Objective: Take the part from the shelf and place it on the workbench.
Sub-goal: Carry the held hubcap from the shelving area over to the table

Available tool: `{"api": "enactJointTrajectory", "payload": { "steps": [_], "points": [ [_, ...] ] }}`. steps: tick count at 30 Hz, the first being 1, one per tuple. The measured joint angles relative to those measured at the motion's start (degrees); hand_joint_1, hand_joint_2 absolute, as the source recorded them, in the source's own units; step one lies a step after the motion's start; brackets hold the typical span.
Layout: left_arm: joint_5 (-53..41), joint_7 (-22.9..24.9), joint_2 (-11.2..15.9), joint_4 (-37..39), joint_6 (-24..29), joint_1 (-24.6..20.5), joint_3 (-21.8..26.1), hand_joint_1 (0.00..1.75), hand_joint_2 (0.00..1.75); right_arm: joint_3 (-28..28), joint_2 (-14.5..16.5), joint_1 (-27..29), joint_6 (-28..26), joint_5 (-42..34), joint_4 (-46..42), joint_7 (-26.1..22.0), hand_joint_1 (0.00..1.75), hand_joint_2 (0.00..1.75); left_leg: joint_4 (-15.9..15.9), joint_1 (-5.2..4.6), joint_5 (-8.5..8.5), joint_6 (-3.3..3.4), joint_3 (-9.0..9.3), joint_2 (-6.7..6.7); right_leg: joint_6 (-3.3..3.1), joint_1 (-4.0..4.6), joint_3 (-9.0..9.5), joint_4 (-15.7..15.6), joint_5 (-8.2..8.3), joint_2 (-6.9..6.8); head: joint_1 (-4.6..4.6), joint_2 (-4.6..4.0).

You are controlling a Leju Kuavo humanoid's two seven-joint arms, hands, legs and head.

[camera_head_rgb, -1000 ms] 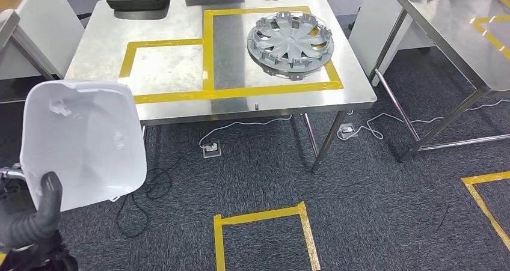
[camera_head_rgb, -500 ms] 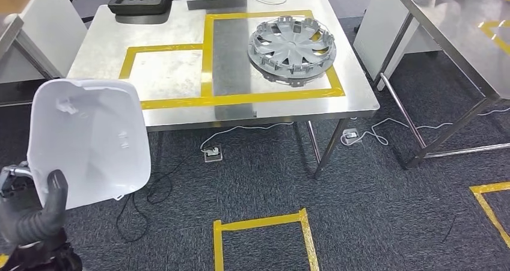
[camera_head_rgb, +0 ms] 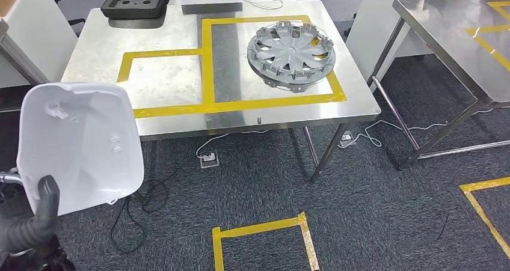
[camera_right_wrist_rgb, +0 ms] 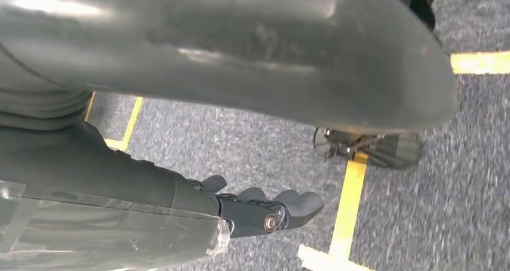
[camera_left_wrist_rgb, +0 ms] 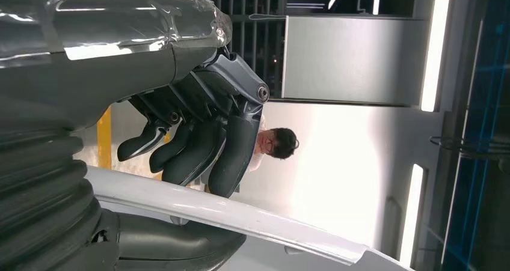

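So this is the carry step: the part's already off the shelf and the robot is facing the workbench (camera_head_rgb: 180, 85) but isn't at it yet. The white part (camera_head_rgb: 78, 145), a big shallow moulded shell, sits at about 8 o'clock in the head view, held up in front of the bench's near left corner and well clear of the surface. The left hand (camera_head_rgb: 36, 217) has it by the lower edge, thumb up over the rim; from the wrist cam you can see dark fingers (camera_left_wrist_rgb: 198, 151) on one side of the rim and the thumb on the other, so it's pinched, not just resting. The right hand (camera_right_wrist_rgb: 264, 214) hangs over the carpet with nothing in it, fingers loosely curled. Next move, I'd guess: close the gap to the bench, then lift the part over the edge and set it in the smaller yellow-taped square (camera_head_rgb: 165, 82) at around 11 o'clock, since the hubcap (camera_head_rgb: 291, 48) at 1 o'clock already fills the bigger one. Labels or brands? Can't read any writing anywhere.
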Motion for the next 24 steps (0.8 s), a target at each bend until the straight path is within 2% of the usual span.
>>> {"api": "enactJointTrajectory", "payload": {
  "steps": [1, 2, 4, 5, 6, 7, 9, 10, 11, 12, 13, 15, 16, 17, 19, 20, 21, 22, 24],
  "points": [
    [0.0, 0.0, 0.0, 0.0, 0.0, 0.0, 0.0, 1.75, 1.75, 0.0, 0.0, 0.0, 0.0, 0.0, 0.0, 0.0, 0.0, 0.0, -0.1, -0.02, -0.03, 0.37, 0.28, -0.07, 0.13, -0.01, -0.97, 2.2, -1.31, -0.18, 0.24, 0.01],
    [0.0, 0.0, 0.0, -0.1, 0.0, 0.0, 0.0, 1.75, 1.75, 0.0, 0.0, 0.0, 0.0, 0.0, 0.0, 0.0, 0.0, 0.0, -0.2, -0.06, -0.12, 0.66, 0.52, -0.09, 0.16, 0.06, -2.87, 6.1, -3.2, -0.35, 0.55, 0.0],
    [0.0, 0.1, 0.0, -0.1, 0.0, 0.0, 0.0, 1.75, 1.75, 0.0, 0.1, 0.1, 0.0, 0.0, 0.0, 0.0, 0.0, 0.0, -0.2, -0.35, -0.52, 1.12, 0.94, -0.12, 0.04, 0.38, -8.33, 16.2, -6.99, -0.48, 1.18, -0.01],
    [0.0, 0.1, 0.0, -0.1, 0.0, 0.0, 0.0, 1.75, 1.75, 0.0, 0.1, 0.1, 0.0, 0.1, 0.0, 0.0, 0.0, 0.0, -0.2, -0.54, -0.78, 1.29, 1.26, -0.23, -0.18, 0.59, -10.53, 19.7, -7.64, -0.49, 1.45, -0.01],
    [0.0, 0.1, 0.0, 0.0, 0.0, 0.1, 0.0, 1.75, 1.75, 0.0, 0.2, 0.3, 0.0, 0.1, 0.0, 0.0, 0.0, 0.0, -0.2, -0.76, -1.09, 1.4, 1.69, -0.39, -0.55, 0.83, -11.65, 20.9, -6.98, -0.48, 1.69, 0.0],
    [0.0, 0.1, 0.0, 0.0, 0.0, 0.1, 0.0, 1.75, 1.75, 0.0, 0.2, 0.3, 0.0, 0.1, 0.0, 0.0, 0.0, 0.0, -0.3, -0.99, -1.4, 1.46, 2.26, -0.6, -1.13, 1.15, -11.51, 19.3, -5.01, -0.47, 1.97, 0.0],
    [0.0, 0.1, 0.0, 0.0, 0.0, 0.1, 0.0, 1.75, 1.75, 0.0, 0.1, 0.3, 0.0, 0.2, 0.0, 0.1, 0.0, 0.0, -0.8, -1.31, -1.95, 1.52, 3.48, -0.94, -3.01, 2.25, -8.76, 10.8, 0.73, -0.36, 2.44, 0.01],
    [0.0, 0.1, 0.0, 0.0, 0.0, 0.1, 0.0, 1.75, 1.75, 0.0, 0.0, 0.3, 0.0, 0.2, 0.0, 0.1, 0.0, 0.0, -1.1, -1.51, -2.27, 1.45, 3.93, -1.19, -4.0, 2.98, -7.25, 6.2, 3.0, -0.21, 2.59, 0.0],
    [0.0, 0.2, 0.0, 0.0, 0.0, 0.2, 0.0, 1.75, 1.75, 0.0, -0.1, 0.2, 0.0, 0.3, 0.0, 0.1, 0.0, 0.0, -1.3, -1.69, -2.57, 1.31, 4.26, -1.4, -4.68, 3.49, -6.18, 3.1, 4.35, -0.05, 2.75, -0.01],
    [0.0, 0.2, 0.0, 0.0, 0.0, 0.2, 0.0, 1.75, 1.75, 0.0, -0.1, 0.2, -0.1, 0.4, 0.0, 0.1, 0.0, 0.0, -1.4, -1.86, -2.95, 1.2, 4.49, -1.64, -4.95, 3.82, -5.6, 1.4, 4.77, 0.08, 2.78, -0.01],
    [0.0, 0.2, 0.1, 0.0, 0.0, 0.3, 0.0, 1.75, 1.75, 0.0, -0.1, 0.2, -0.1, 0.5, -0.1, 0.1, 0.0, 0.0, -1.6, -2.09, -3.32, 1.07, 4.71, -1.91, -4.85, 3.88, -5.33, 0.9, 4.68, 0.14, 2.77, -0.01],
    [0.0, 0.2, 0.3, -0.1, 0.1, 0.4, 0.0, 1.75, 1.75, 0.0, 0.1, 0.2, -0.1, 0.6, -0.1, 0.1, 0.0, 0.0, -1.1, -2.26, -4.39, 0.74, 4.94, -1.84, -4.49, 3.45, -4.8, 0.6, 4.47, -0.05, 2.79, -0.01],
    [0.0, 0.2, 0.4, -0.1, 0.1, 0.4, 0.1, 1.75, 1.75, 0.0, 0.3, 0.1, -0.1, 0.6, -0.1, 0.1, 0.0, 0.0, 0.7, -2.24, -5.5, 0.39, 4.18, -1.59, -4.55, 3.26, -4.51, 0.5, 4.38, -0.15, 2.65, 0.0],
    [0.0, 0.2, 0.5, -0.1, 0.1, 0.4, 0.1, 1.75, 1.75, 0.0, 0.4, 0.0, 0.0, 0.7, -0.1, 0.1, 0.0, 0.0, 4.1, -2.16, -7.21, -0.01, 2.47, -1.23, -4.64, 3.08, -4.21, 0.3, 4.24, -0.22, 2.49, -0.01],
    [-0.1, 0.2, 0.6, -0.1, 0.2, 0.5, 0.1, 1.75, 1.75, 0.0, 0.4, 0.0, 0.0, 0.7, -0.1, 0.1, 0.0, 0.0, 13.7, -1.87, -10.85, -0.57, -3.19, -0.77, -4.85, 3.03, -3.67, 0.3, 3.67, -0.17, 1.75, 0.0],
    [-0.1, 0.2, 0.6, -0.1, 0.2, 0.6, 0.0, 1.75, 1.75, 0.0, 0.4, 0.1, 0.0, 0.7, -0.1, 0.1, 0.0, 0.0, 17.5, -1.76, -11.57, -0.65, -5.89, -0.7, -4.85, 3.02, -3.25, 0.3, 3.27, -0.12, 1.46, 0.0],
    [-0.1, 0.2, 0.6, 0.0, 0.2, 0.6, 0.0, 1.75, 1.75, 0.0, 0.4, 0.2, 0.0, 0.7, -0.1, 0.1, 0.0, 0.0, 19.3, -1.72, -11.12, -0.63, -7.65, -0.67, -4.83, 3.02, -2.73, 0.3, 2.82, -0.07, 1.21, 0.01],
    [-0.1, 0.2, 0.7, 0.0, 0.2, 0.7, 0.1, 1.75, 1.75, 0.0, 0.4, 0.3, 0.0, 0.7, -0.1, 0.1, 0.0, 0.0, 18.4, -1.72, -9.09, -0.48, -8.15, -0.66, -4.76, 3.03, -1.98, 0.3, 2.3, 0.02, 0.98, 0.0],
    [-0.1, 0.2, 0.8, 0.0, 0.2, 0.7, 0.1, 1.75, 1.75, 0.0, 0.5, 0.2, -0.1, 0.7, -0.1, 0.1, 0.0, 0.0, 10.9, -1.95, -2.67, 0.23, -6.23, -0.6, -4.59, 2.98, -0.38, 0.1, 1.25, 0.26, 0.63, -0.01]
  ]
}}
